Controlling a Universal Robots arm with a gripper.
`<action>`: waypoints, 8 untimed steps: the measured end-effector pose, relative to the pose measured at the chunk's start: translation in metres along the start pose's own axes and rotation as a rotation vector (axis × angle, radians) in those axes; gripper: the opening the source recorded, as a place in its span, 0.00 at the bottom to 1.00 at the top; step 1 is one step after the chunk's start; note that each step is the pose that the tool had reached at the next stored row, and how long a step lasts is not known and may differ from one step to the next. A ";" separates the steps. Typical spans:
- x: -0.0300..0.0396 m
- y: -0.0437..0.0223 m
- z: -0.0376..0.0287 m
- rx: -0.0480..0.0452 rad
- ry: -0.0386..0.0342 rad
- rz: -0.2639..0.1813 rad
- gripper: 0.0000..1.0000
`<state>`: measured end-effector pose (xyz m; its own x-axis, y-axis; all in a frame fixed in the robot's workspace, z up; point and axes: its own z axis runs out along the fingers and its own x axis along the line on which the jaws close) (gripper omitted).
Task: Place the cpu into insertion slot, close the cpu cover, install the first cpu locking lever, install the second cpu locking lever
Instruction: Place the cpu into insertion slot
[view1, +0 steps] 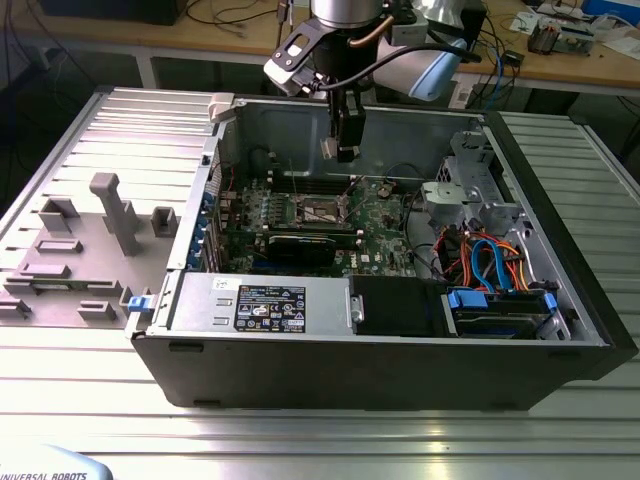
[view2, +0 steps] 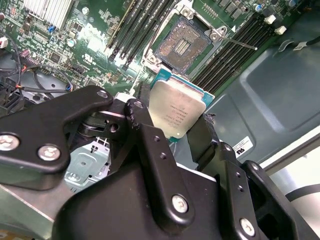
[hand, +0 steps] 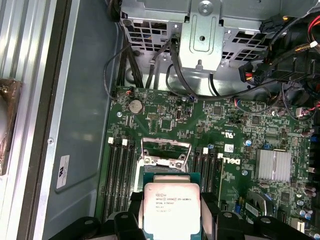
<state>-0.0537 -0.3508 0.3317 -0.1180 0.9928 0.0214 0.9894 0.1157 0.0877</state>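
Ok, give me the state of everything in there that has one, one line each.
cpu: gripped in the tool, not yet seated.
tool: shut on the cpu, over the motherboard.
insertion slot: empty, contacts exposed.
cpu cover: swung open, standing up.
computer case: side open.

we see the cpu dull silver with a teal edge, the motherboard green, the heatsink ribbed silver, the cables blue and orange.

Open computer case on ribbed table, grey fixture beside.
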 end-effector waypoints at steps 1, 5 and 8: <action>0.0000 0.0000 0.0000 0.0000 0.0000 0.000 0.54; 0.0000 0.0000 0.0001 -0.0003 -0.0004 0.006 0.54; 0.0001 0.0000 0.0005 -0.0009 -0.0027 0.033 0.54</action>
<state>-0.0537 -0.3508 0.3312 -0.0846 0.9962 0.0217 0.9927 0.0824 0.0878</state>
